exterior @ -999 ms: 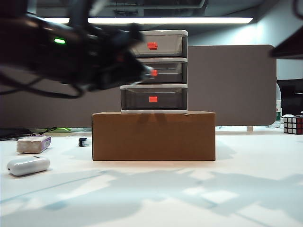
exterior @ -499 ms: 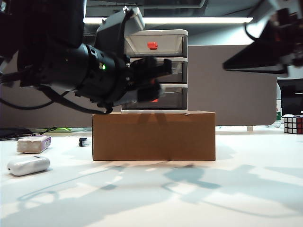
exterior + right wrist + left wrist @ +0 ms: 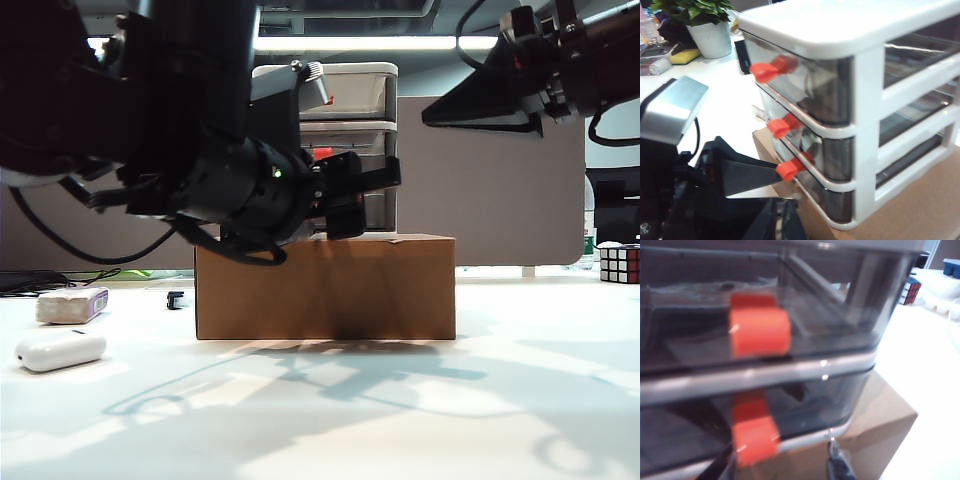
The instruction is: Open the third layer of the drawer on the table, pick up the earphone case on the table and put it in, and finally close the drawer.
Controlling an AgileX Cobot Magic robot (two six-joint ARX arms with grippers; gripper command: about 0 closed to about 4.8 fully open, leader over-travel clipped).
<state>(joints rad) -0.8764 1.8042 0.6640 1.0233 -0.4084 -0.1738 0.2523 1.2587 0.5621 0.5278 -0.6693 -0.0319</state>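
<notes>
Pincer one, the left pincer [image 3: 370, 198], is hanging in the middle of the exterior view, right in front of the drawer [image 3: 350, 90]. It is standing part way open. In the left wrist view its two dark fingertips [image 3: 839, 466] are showing wide apart, and the small red handle [image 3: 756, 440] of the third layer [image 3: 805, 410] is sitting between them. I cannot tell if the fingertips are touching the handle. In the right wrist view one of the left pincer's fingers is pointing straight at that lowest red handle, with its tip just beside it. The third layer is looking shut, flush with the two layers above it. The right pincer [image 3: 450, 110] is hanging high in the upper right of the exterior view, well apart from the drawer, and it is holding nothing. It is showing only as a dark wedge, and it is nearly shut. The drawer is standing on a brown cardboard box [image 3: 330, 285] in the middle of the white tabletop [image 3: 400, 420]. The earphone case [image 3: 60, 349] is lying flat on the tabletop at the lower left of the exterior view, far from both pincers. A greyish block with a purple side [image 3: 70, 304] is lying just behind it. A puzzle cube [image 3: 618, 264] is sitting at the far right edge.
</notes>
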